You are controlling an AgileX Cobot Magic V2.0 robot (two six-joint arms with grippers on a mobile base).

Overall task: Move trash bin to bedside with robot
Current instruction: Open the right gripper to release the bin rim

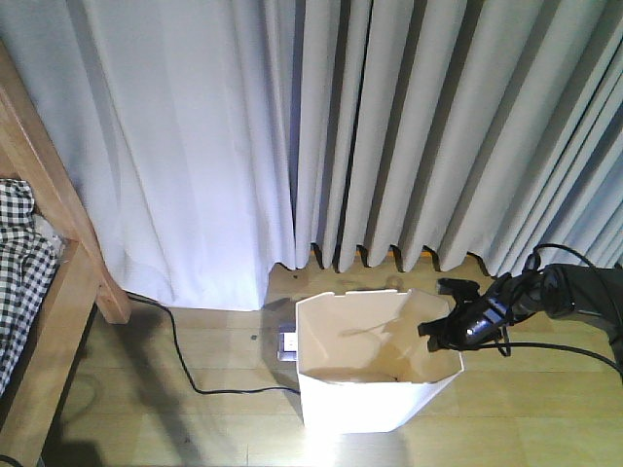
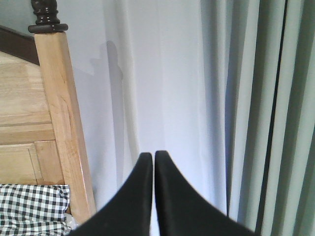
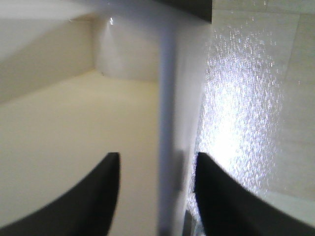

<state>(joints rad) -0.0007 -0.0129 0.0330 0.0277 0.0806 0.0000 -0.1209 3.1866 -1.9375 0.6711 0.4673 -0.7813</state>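
Note:
The white trash bin (image 1: 375, 384) stands on the wooden floor in front of the curtains, cream inside. My right gripper (image 1: 446, 329) reaches in from the right at the bin's right rim. In the right wrist view the right gripper (image 3: 157, 155) is open and straddles the thin bin wall (image 3: 170, 98), one finger inside and one outside, with gaps on both sides. The bed's wooden frame (image 1: 60, 229) and checkered bedding (image 1: 18, 263) lie at the far left, apart from the bin. My left gripper (image 2: 153, 155) is shut on nothing and faces the bedpost (image 2: 55, 98) and curtain.
Grey-white curtains (image 1: 389, 126) hang along the whole back. A black cable (image 1: 185, 365) runs across the floor from the bed leg to a small socket box (image 1: 287, 343) behind the bin's left side. Checkered bedding (image 2: 29, 209) shows low in the left wrist view.

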